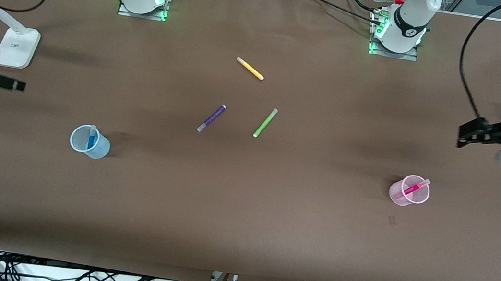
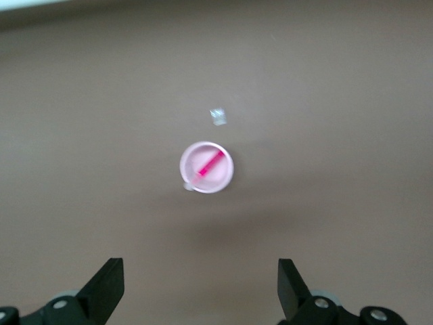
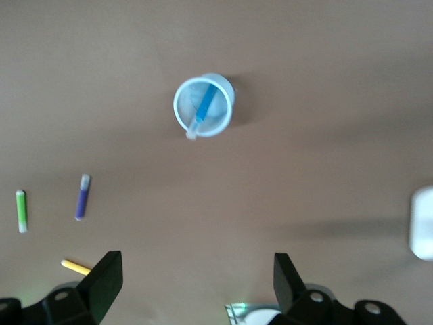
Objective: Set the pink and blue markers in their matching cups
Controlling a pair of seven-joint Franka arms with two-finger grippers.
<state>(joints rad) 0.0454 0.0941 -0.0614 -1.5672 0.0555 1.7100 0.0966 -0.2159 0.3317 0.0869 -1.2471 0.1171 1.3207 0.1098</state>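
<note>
Toward my right arm's end of the counter [image 1: 240,216], the blue marker [image 1: 91,136] stands tilted inside the pale blue cup [image 1: 99,148] — its pale cap pokes past the rim. Toward my left arm's end, the pink marker [image 1: 414,187] leans in the pale pink cup [image 1: 397,194] in the same way, its cap resting on the rim.

Between the two cups, farther from the front camera, three other pens lie flat and apart from one another: a purple pen [image 1: 211,118], a lime-green pen [image 1: 265,122] beside it, and a yellow pen [image 1: 250,68] nearest my bases.

My left hand [image 1: 466,135] hangs in the air above the counter's edge at my left arm's end, fingers spread wide and holding nothing; its wrist view looks down on the pink cup. My right hand [image 1: 16,85] is up over the opposite end, near a white lamp base [image 1: 17,47] — it too is released and empty, with the blue cup showing in its wrist view.
</note>
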